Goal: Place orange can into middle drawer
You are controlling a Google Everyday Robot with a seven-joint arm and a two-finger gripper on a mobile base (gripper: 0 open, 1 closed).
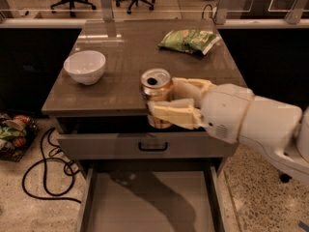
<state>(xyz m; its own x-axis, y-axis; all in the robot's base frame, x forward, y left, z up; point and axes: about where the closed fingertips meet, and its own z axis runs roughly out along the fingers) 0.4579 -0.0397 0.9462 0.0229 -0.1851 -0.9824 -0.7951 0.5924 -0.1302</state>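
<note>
I see the cream-fingered gripper [163,99] at the middle of the table's front edge, its jaws closed on the small orange-copper metal can [155,79]. The can is upright with its silver top showing, off the brown table [120,93] and just above the grey upper drawer [96,146] with the black handle. Below, the wide light-grey middle drawer [120,211] stands pulled out. A round white bowl [85,66] sits near the left edge and a crumpled green packet [188,40] near the back right corner. I cannot read any print on either the packet or the can.
</note>
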